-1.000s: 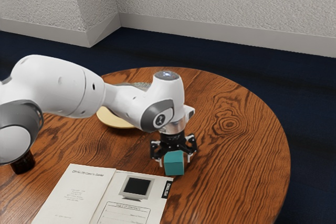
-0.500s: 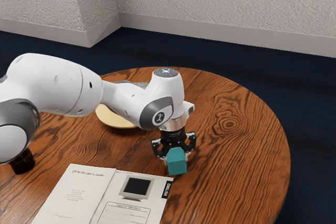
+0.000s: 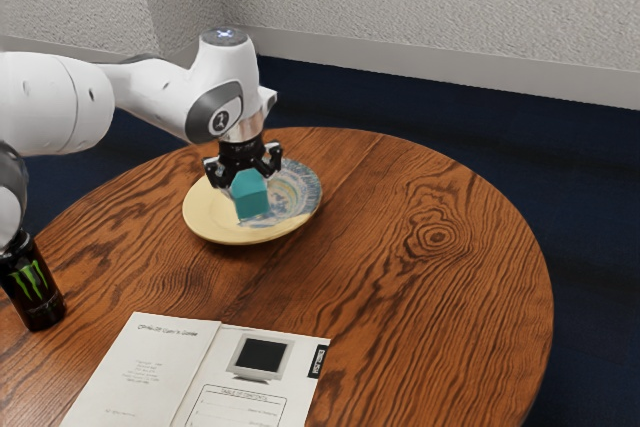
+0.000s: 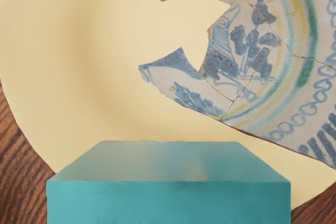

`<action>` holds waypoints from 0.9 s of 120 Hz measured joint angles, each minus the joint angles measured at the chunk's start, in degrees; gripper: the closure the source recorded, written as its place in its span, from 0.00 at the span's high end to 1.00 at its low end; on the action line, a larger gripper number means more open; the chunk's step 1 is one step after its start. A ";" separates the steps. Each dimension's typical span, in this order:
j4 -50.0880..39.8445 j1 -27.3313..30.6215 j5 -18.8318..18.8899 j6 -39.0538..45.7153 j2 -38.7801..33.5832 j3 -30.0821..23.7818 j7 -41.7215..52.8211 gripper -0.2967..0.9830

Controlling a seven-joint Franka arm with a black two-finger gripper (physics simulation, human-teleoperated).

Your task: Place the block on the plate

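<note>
Versus earlier frames: gripper [image 3: 246, 179] and block [image 3: 252, 204] have shifted from beside the booklet [image 3: 150, 372] to over the plate [image 3: 215, 225]. Fingers grasp the block, tilted; gap to plate cannot be judged. Plate: cream, with blue-patterned section. Drink can [image 3: 35, 292], upright, is now more exposed; contents cannot be determined.
</note>
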 joint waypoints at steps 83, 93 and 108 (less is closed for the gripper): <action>3.19 7.72 -3.64 -9.00 -7.26 -7.93 17.32 0.75; 0.98 7.62 -3.56 -11.50 -11.17 -7.91 20.45 0.76; -4.58 7.32 -3.52 -13.82 -17.77 -7.90 24.34 0.76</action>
